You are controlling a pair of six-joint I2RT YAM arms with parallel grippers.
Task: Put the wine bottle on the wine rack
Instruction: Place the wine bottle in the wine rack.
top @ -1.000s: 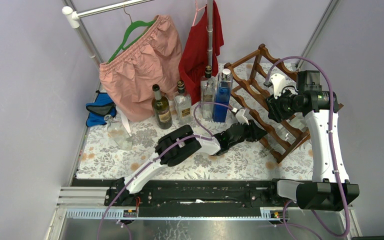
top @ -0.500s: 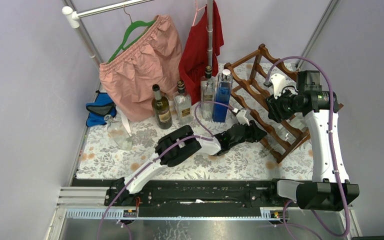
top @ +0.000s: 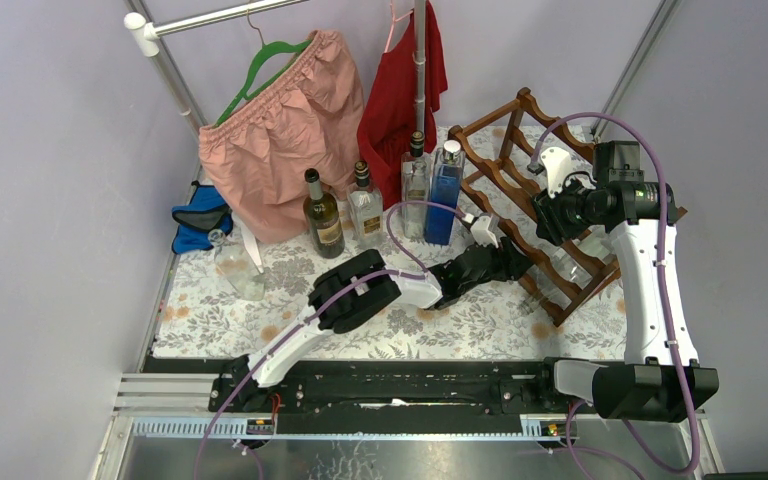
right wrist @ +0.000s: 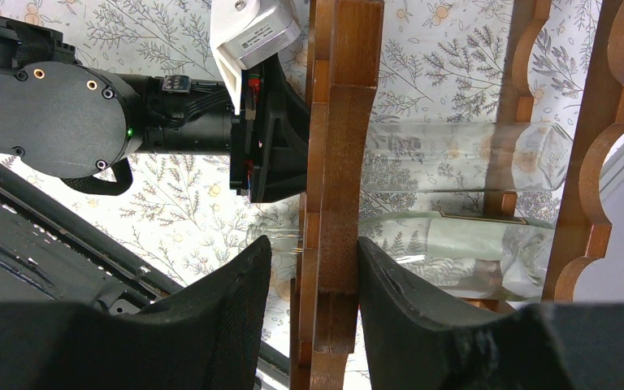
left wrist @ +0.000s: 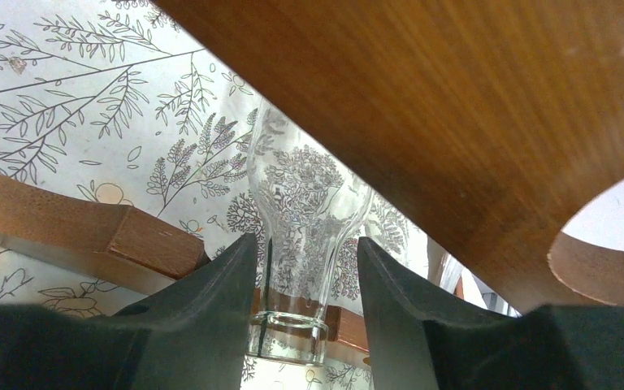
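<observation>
Between parted fingers of left claw [left wrist: 307, 241], neck of wine bottle [left wrist: 309, 191], unclamped, on wine rack [left wrist: 455, 106]

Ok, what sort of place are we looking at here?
Probably a robot test booth dressed like a home: floral tablecloth, pink shorts hung from a metal rail, glass bottles beside a wooden wine rack.

Robot test cell, not a lived-in room. Plain lilac wall panels [top: 50, 200] box in a small worktop [top: 480, 325] under a floral cloth. The left arm [top: 360, 295] and right arm [top: 650, 290] are bolted to a black base rail [top: 410, 385]. Staged props: a clothes rail [top: 220, 17] with hung garments [top: 280, 130], standing bottles [top: 323, 215] and a wine rack [top: 505, 125].
</observation>
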